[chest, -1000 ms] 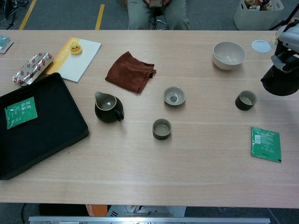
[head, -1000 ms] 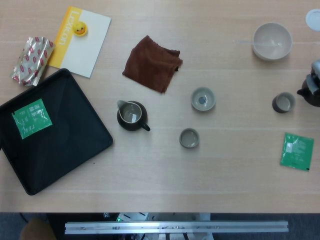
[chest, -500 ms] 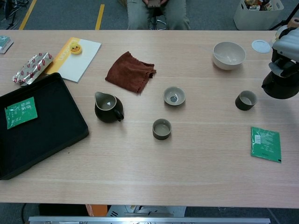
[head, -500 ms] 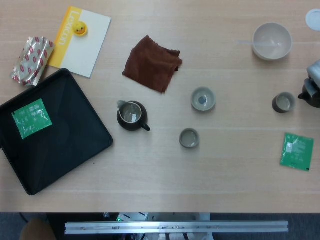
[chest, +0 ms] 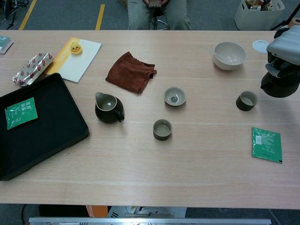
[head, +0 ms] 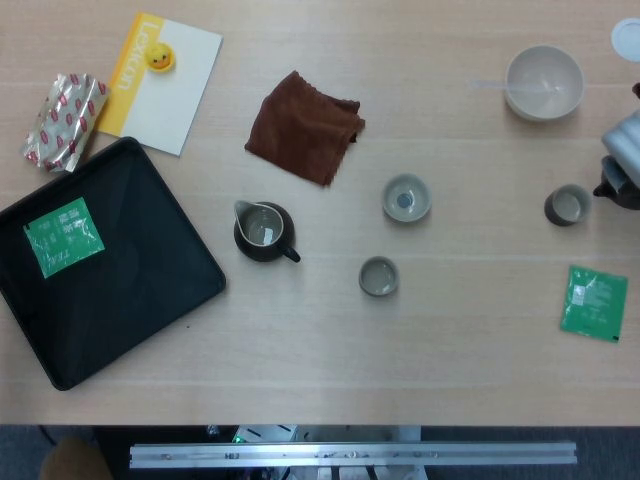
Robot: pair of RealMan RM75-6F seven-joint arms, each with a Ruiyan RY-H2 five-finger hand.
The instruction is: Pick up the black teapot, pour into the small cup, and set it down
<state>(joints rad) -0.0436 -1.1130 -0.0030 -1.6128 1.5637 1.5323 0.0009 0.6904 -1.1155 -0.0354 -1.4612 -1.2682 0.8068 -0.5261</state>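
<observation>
Chest view: the right hand (chest: 284, 58), a grey and black unit, sits at the right edge of the light wooden table (chest: 197, 164), fingers wrapped down over the round black teapot (chest: 280, 86) and gripping it from above. The teapot is just to the right of the small dark cup with a pale inside (chest: 246, 101); whether its base touches the table cannot be told. The arm behind the hand is cut off by the frame edge. In the head view only a sliver of the same hand (head: 625, 158) and teapot (head: 622, 193) shows at the right border, beside the small cup (head: 567, 205).

The left hand appears in neither view.

Other items on the table:
- dark glazed pitcher with spout and handle (chest: 108, 108), left of centre
- grey shallow cup (chest: 175, 96) and dark squat cup (chest: 162, 129), mid-table
- crumpled brown cloth (chest: 131, 72)
- pale ceramic bowl (chest: 229, 55), a thin spoon-like object inside, hard to make out
- green sachet (chest: 266, 144), near the right edge
- black rectangular tray (chest: 47, 136) holding a second green sachet (chest: 21, 112)
- yellow and white card (chest: 77, 58)
- silver and red foil packet (chest: 32, 68)
</observation>
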